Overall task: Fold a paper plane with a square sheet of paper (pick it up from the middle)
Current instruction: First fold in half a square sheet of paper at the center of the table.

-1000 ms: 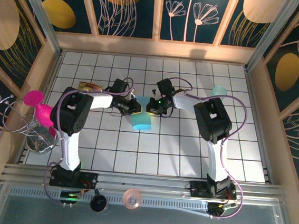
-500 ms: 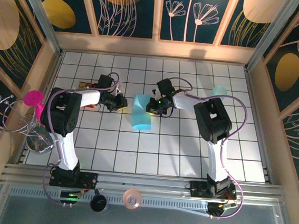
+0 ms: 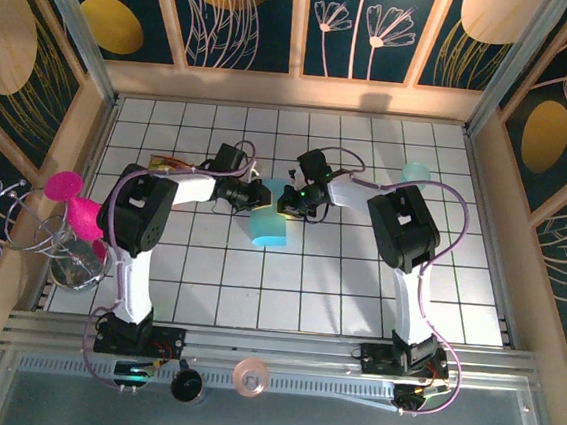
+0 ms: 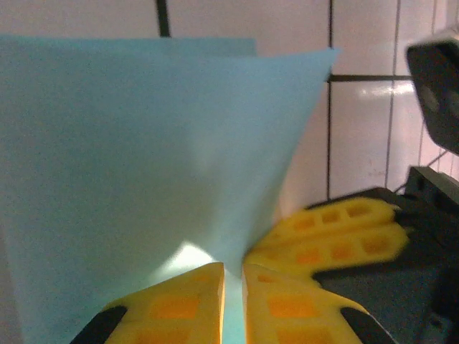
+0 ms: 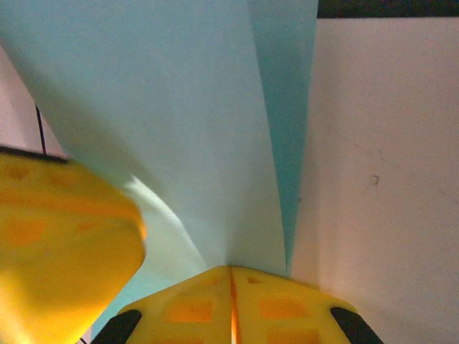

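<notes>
The square sheet of paper [image 3: 268, 227] is light blue and lies folded in the middle of the tiled table, with its middle between the two grippers. My right gripper [image 3: 284, 202] is shut on the paper's right side; in the right wrist view the paper [image 5: 165, 107] rises in a crease straight into the closed gripper [image 5: 231, 269]. My left gripper [image 3: 258, 194] meets it from the left. In the left wrist view its fingers [image 4: 233, 269] are nearly together, tips against the paper [image 4: 143, 143], with the right gripper's yellow fingers [image 4: 330, 236] beside them.
A pale teal cup [image 3: 415, 173] stands at the back right. A small yellowish object [image 3: 173, 165] lies at the back left. Pink items [image 3: 69, 197] and a wire stand [image 3: 76, 258] sit beyond the left wall. Wooden walls [image 3: 295, 91] enclose the table.
The left gripper was at the paper a second ago, swung away to the left half a second ago, and is back at the paper's middle. The right arm has held still.
</notes>
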Controlling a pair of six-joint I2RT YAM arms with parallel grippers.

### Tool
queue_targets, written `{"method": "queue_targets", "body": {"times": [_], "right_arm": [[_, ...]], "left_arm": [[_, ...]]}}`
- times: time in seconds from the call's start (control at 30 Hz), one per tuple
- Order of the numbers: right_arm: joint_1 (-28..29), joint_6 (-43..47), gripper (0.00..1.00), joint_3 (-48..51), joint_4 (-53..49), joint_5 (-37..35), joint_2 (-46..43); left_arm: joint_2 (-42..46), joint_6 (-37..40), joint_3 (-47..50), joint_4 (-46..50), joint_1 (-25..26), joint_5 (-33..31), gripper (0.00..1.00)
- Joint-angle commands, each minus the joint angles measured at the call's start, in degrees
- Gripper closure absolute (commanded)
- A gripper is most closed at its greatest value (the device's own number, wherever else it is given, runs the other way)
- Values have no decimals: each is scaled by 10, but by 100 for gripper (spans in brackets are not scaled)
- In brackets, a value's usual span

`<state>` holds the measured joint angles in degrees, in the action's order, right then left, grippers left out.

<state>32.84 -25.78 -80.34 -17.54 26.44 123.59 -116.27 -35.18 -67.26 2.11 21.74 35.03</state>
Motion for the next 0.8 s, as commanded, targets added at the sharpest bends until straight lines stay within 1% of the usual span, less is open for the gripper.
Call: {"method": "queue_targets", "body": {"times": [0.0, 0.13, 0.3, 0.4, 0.5, 0.57, 0.67, 0.77], "right_arm": [[-12, 13, 90, 65, -112, -191, 102], [-12, 13, 90, 69, -113, -196, 103], [-12, 12, 90, 70, -114, -203, 104], [-11, 12, 90, 70, -114, -204, 105], [-11, 13, 90, 70, -114, -203, 104], [-12, 13, 90, 70, -114, -203, 104], [-12, 12, 90, 71, -112, -202, 104], [-12, 12, 90, 70, -113, -202, 107]], "left_arm": [[-23, 0, -15, -1, -10, -10, 85], [-30, 7, 9, -3, -42, -19, 85], [-10, 22, 38, 17, -101, -57, 86], [12, 33, 33, 36, -116, -74, 86], [36, 32, 25, 42, -114, -63, 86], [53, 26, 25, 35, -103, -56, 85], [61, 23, 13, 34, -68, -47, 85], [42, 12, -10, 29, -27, -39, 85]]}}
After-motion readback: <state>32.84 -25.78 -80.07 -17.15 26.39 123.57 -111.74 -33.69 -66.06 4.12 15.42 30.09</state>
